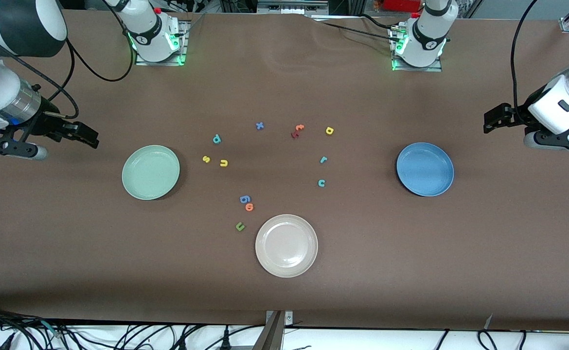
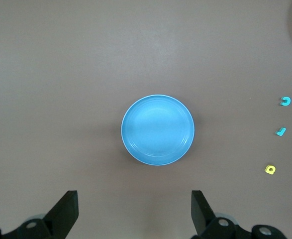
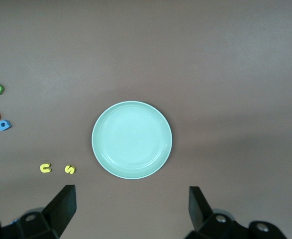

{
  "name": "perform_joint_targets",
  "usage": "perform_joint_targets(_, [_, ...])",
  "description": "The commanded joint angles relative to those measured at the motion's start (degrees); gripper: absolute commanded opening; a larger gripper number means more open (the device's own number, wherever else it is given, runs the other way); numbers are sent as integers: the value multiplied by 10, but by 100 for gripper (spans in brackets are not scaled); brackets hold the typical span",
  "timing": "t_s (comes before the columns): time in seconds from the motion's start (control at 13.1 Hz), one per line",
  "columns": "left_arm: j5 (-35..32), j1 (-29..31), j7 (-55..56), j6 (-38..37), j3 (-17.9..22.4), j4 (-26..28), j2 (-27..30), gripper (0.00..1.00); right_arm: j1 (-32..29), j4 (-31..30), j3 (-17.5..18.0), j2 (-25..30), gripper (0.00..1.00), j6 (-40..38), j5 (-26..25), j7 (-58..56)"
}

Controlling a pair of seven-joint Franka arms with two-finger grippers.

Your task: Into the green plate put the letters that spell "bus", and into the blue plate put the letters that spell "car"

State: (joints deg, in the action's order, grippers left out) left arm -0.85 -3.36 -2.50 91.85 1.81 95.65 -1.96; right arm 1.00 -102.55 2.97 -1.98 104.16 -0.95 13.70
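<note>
Nothing sorted yet: green plate (image 1: 151, 172) and blue plate (image 1: 425, 169) empty, letters "s" (image 1: 206, 159), "u" (image 1: 223, 163) just beside green plate. Right gripper (image 1: 82, 135) and left gripper (image 1: 496, 119) both spread wide, holding nothing, above table ends. Better to lower right gripper straight over "s", pinch gently

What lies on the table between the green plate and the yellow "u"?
Only the yellow "s" lies between the green plate and the yellow "u", seen in the front view.
</note>
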Motion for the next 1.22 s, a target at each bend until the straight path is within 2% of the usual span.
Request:
perform_joint_targets(0.0, [-14,-2,-8,-10,-1,-8,-2,100,1,7,-1,-4,100,-8,-9,11])
perform_joint_targets(1.14, [-14,-2,-8,-10,-1,-8,-2,100,2,2,-1,-4,100,-24,-10,37])
